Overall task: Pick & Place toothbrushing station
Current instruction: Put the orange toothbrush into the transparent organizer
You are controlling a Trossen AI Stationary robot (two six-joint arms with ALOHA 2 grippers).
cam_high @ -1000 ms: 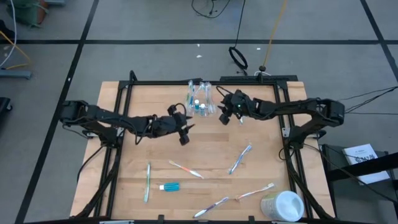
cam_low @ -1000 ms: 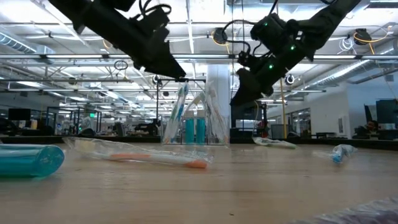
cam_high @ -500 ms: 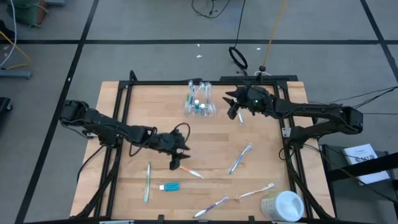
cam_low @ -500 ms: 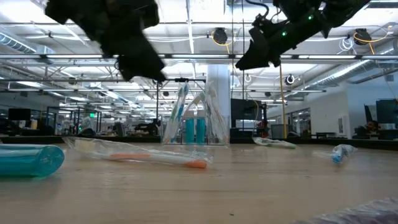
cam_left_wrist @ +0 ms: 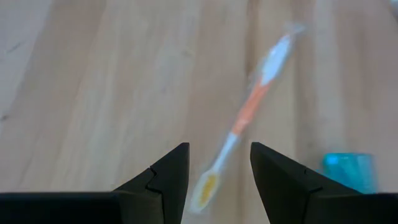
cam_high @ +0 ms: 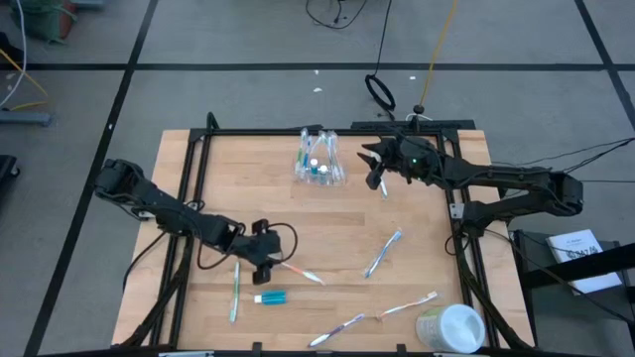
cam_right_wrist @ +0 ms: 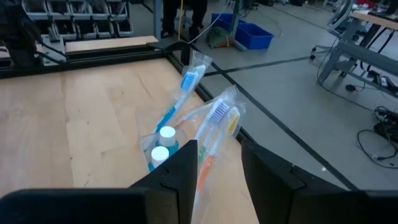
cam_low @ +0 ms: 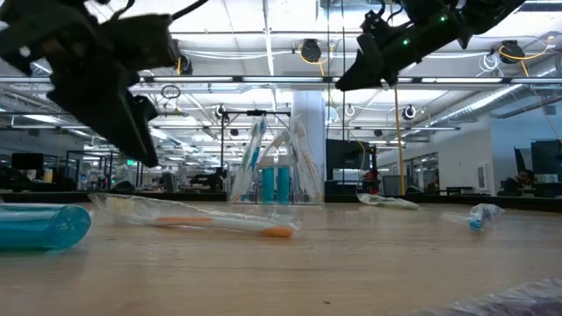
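Toothpaste tube, blue, lay toward the front edge of the table, just beside the orange-handled toothbrush that the left gripper hung over. In the left wrist view the fingers were spread, nothing between them, with the brush's near end lying in the gap below. That toothbrush sat in a clear wrapper; judged light, stiff along the handle, film probably slippery. Best hold looked to be mid-handle, across the narrow width, pressing down to the wood, since it lay flat.

Other loose brushes: a green one to the left, a blue one toward the right, two more near the front by the large white cup.

Farther back, the clear cup stood upright at the rear middle, already holding wrapped brushes and two blue tubes with white caps. Thin plastic, top-heavy with brushes; judged easy to tip.

The right gripper hovered beside the cup, raised off the table, fingers apart and carrying nothing.

No brand, label or writing could be read on tubes, wrappers or cups.
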